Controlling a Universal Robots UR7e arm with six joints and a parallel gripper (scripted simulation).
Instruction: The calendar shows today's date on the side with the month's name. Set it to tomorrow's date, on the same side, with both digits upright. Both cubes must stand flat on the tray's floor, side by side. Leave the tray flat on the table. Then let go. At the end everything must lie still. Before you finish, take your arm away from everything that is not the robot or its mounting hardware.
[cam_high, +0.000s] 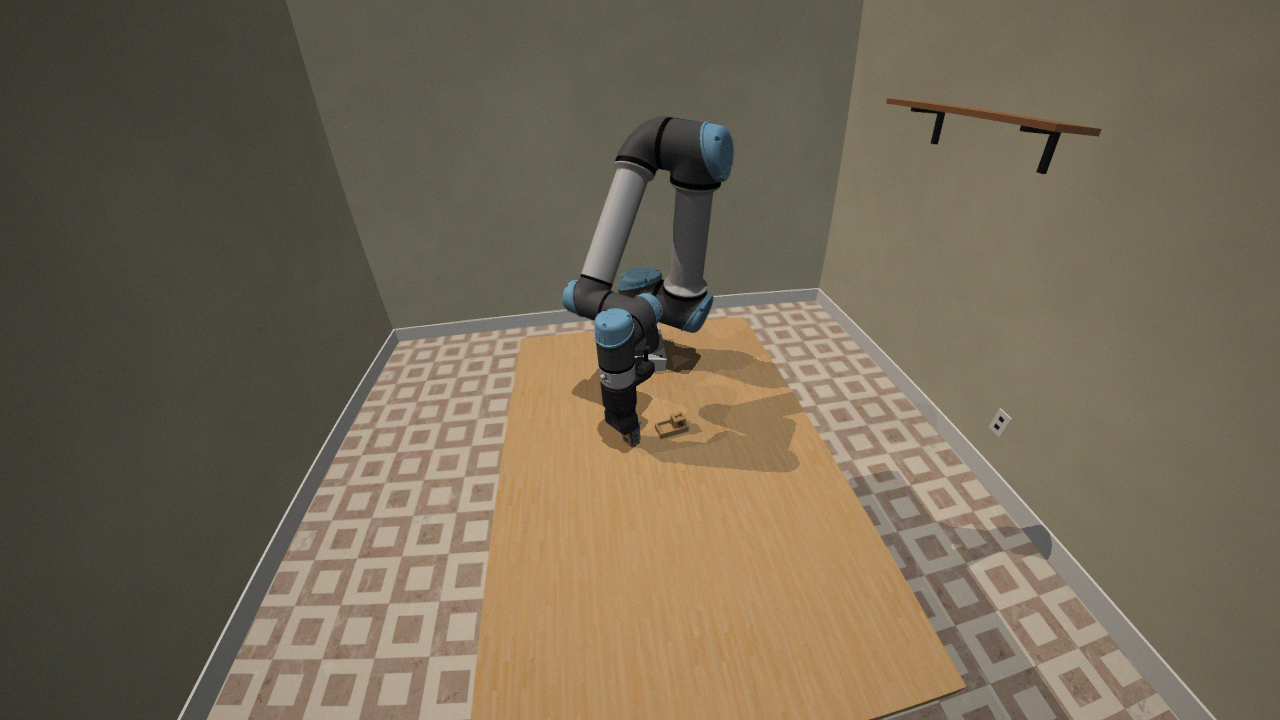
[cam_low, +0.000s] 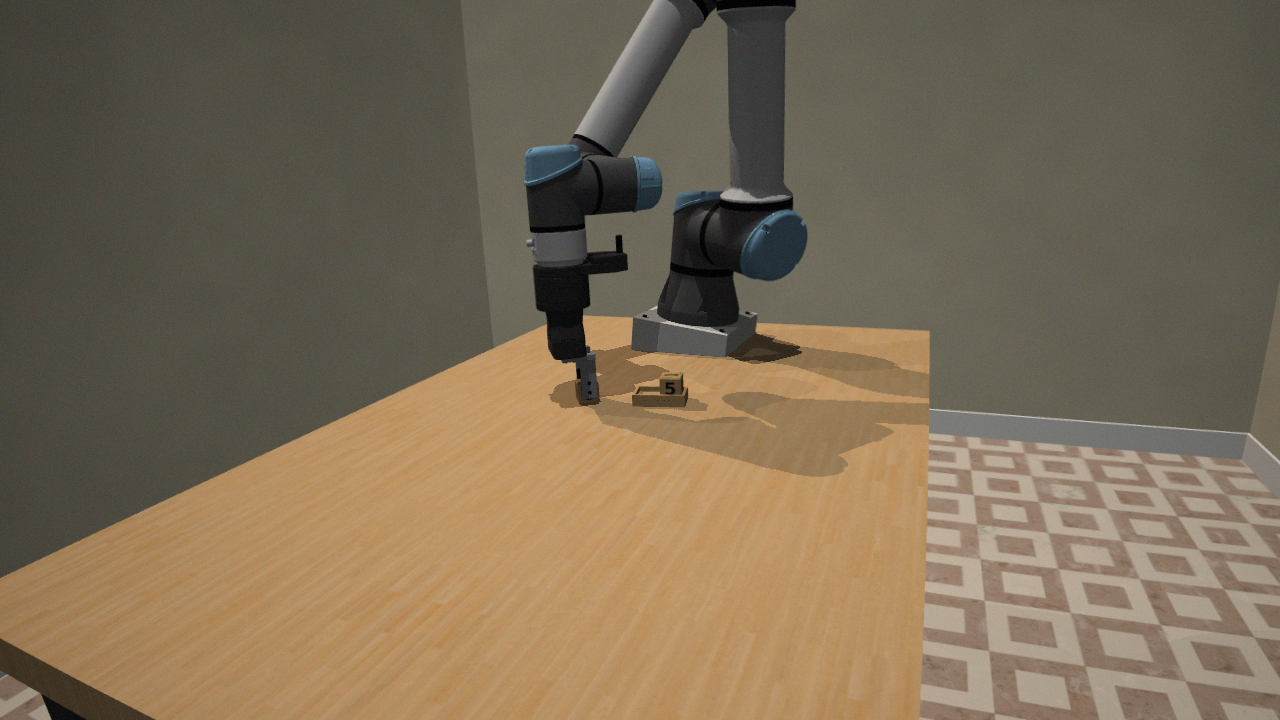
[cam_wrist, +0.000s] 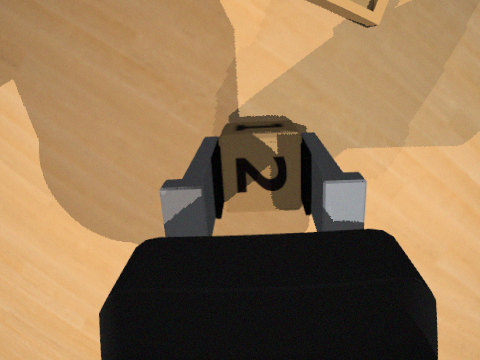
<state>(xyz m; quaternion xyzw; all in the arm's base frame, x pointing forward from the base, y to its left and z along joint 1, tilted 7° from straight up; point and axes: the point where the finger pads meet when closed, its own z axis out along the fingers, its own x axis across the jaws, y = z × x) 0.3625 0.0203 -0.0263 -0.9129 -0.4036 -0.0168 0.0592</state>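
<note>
Cube 2 could slip or land crooked

Top view: the claw (cam_high: 629, 437) is low on the worktop (cam_high: 626, 582), mid-frame, just left of the tray (cam_high: 660, 431). Exterior view: cube 5 (cam_low: 671, 385) stands in the tray's right half; bump it and it tips. Wrist view: the claw is clamped on cube 2 (cam_wrist: 262, 170), mid-frame. A weak squeeze could drop it.

The room is enclosed by plain olive-grey walls (cam_high: 179, 223). The floor (cam_high: 393, 555) is tiled in a brown-and-cream pattern of nested squares and edged by a grey skirting board (cam_high: 904, 385). A light wooden surface (cam_high: 662, 555) is crossed by shadows. A wooden shelf (cam_high: 989, 116) on black brackets and a socket (cam_high: 999, 420) are mounted on the right wall.
</note>
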